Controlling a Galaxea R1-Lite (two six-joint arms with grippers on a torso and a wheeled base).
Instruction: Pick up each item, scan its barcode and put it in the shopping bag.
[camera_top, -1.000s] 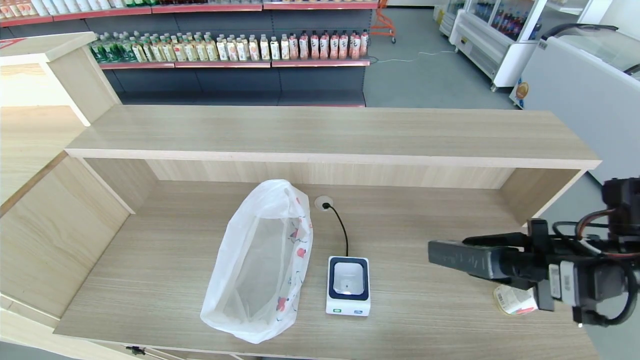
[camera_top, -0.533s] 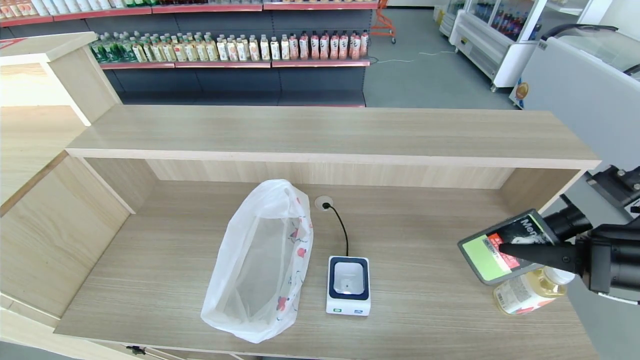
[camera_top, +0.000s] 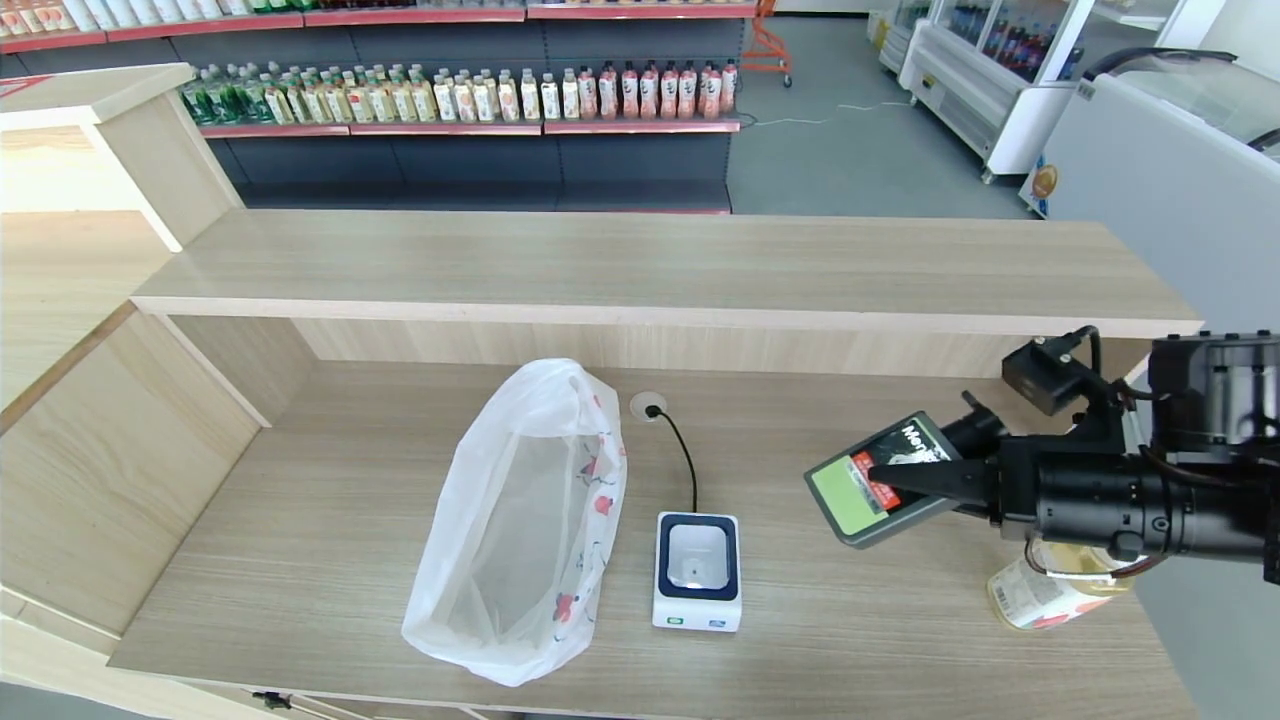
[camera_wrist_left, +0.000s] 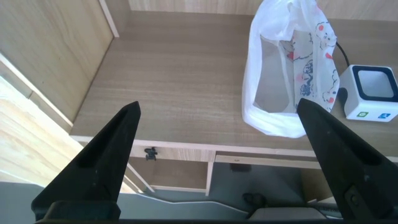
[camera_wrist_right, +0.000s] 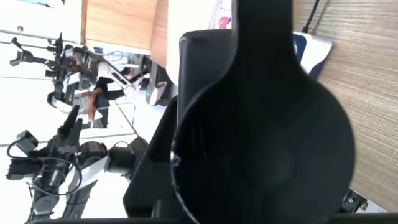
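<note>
A: Status?
B: Right hand (camera_top: 885, 478) clamped on box (camera_top: 836, 497), above counter (camera_top: 850, 630), right of scanner (camera_top: 697, 570). Left hand (camera_wrist_left: 219, 107) released.
A: Scan tips?
B: Can't see the barcode. I'd rotate the box until it faces the scanner window and hold it level. Bag (camera_top: 520, 520) is left of scanner.

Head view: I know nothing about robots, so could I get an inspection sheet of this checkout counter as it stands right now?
Surface: wooden counter, set below a raised ledge.
Job's things: white shopping bag lying open at the middle; scanner just right of it; flat box held in the air right of the scanner; bottle at the counter's right edge, partly hidden by the arm.
Clutter: nothing seen.
Grippers: right gripper shut on the box; left gripper open, above the counter's front edge.
Cables: black cable from the scanner to a hole in the counter.
Surroundings: shelves of drinks, freezers.
</note>
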